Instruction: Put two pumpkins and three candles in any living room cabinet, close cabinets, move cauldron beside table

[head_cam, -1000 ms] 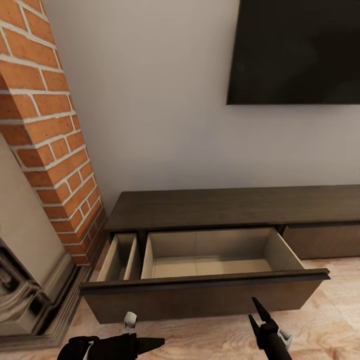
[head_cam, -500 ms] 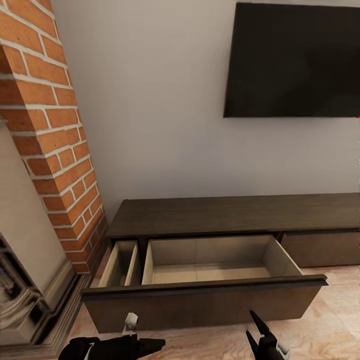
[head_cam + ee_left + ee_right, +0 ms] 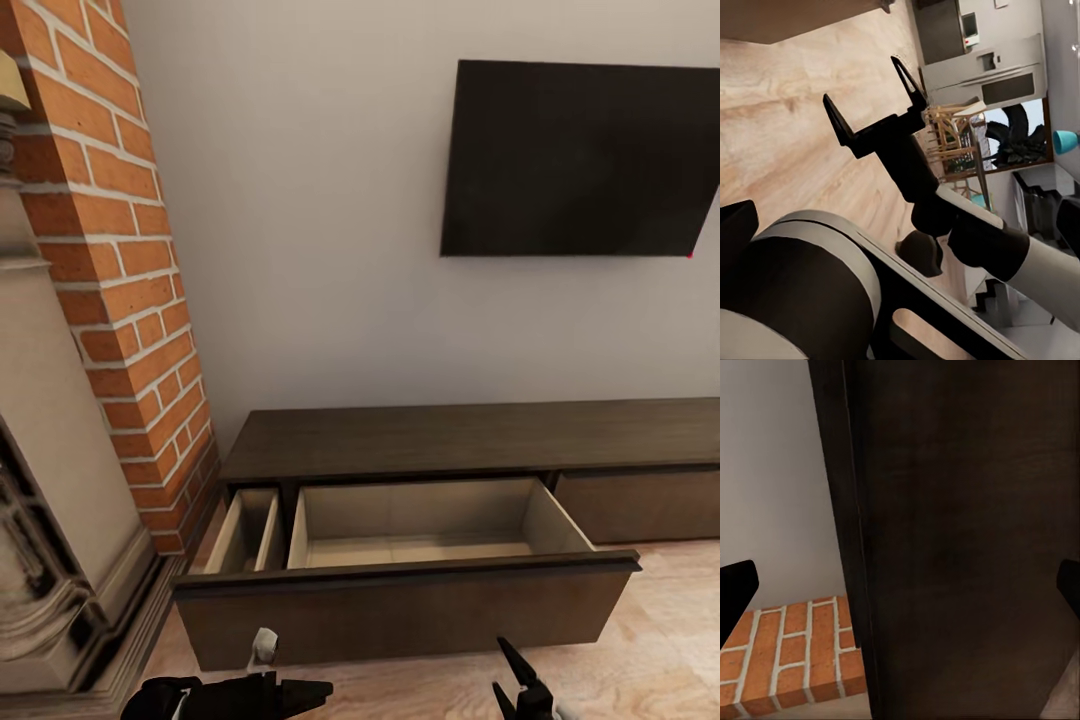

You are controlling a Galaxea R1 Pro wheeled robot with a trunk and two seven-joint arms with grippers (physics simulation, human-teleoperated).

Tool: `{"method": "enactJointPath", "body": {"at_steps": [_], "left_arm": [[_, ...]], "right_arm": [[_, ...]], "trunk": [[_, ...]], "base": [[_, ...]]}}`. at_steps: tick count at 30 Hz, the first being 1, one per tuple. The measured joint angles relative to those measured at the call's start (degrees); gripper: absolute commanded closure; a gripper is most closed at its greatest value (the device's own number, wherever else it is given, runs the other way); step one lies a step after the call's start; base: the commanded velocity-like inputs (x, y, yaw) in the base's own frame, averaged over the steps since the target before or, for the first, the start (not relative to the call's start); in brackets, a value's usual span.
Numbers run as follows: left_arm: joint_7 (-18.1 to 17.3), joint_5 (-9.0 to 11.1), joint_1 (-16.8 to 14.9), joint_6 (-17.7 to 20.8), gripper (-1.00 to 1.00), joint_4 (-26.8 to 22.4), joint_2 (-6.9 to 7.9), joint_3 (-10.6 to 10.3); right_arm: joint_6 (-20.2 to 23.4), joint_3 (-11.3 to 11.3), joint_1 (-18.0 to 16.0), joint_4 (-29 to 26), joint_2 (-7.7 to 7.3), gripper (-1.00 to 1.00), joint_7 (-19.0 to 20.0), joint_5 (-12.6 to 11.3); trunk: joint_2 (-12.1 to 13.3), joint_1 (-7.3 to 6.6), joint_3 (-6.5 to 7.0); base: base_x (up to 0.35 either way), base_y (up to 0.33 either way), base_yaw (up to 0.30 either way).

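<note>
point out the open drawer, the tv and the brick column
open drawer [image 3: 410, 605], head view, on its dark front panel
tv [image 3: 580, 160], head view, middle of the black screen
brick column [image 3: 130, 300], head view, on the brick face

No readable text, labels or numbers anywhere

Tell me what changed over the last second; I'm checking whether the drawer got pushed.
Only the camera moved: the view tilted up and drew back, showing more of the TV. The cabinet drawer stayed open and empty, and both claws, left and right, stayed empty.
</note>
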Motion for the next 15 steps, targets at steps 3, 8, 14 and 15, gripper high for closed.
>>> {"method": "enactJointPath", "body": {"at_steps": [3,8,14,15], "left_arm": [[-0.03,-0.04,0.00,0.00,-1.00,0.00,-0.02,-0.02],[-0.03,-0.06,0.00,0.00,-1.00,0.00,-0.07,-0.63],[-0.03,-0.08,0.00,0.00,-1.00,0.00,-0.03,-0.75],[-0.03,-0.08,0.00,0.00,-1.00,0.00,-0.03,-0.73]], "right_arm": [[-0.05,0.21,0.00,0.53,-0.04,-1.00,-0.01,0.12],[0.02,0.27,0.00,0.70,-0.02,-1.00,-0.03,2.16],[0.52,-0.11,0.00,0.80,0.00,-1.00,-0.39,3.49],[0.61,-0.15,0.00,0.78,-0.02,-1.00,-0.41,3.47]], "trunk": [[1.20,-0.66,0.54],[3.21,-1.76,1.44],[5.62,-3.08,2.51],[6.02,-3.30,2.69]], "base": [[0.000,0.000,0.000],[0.000,0.000,0.000],[0.000,0.000,0.000],[0.000,0.000,0.000]]}}
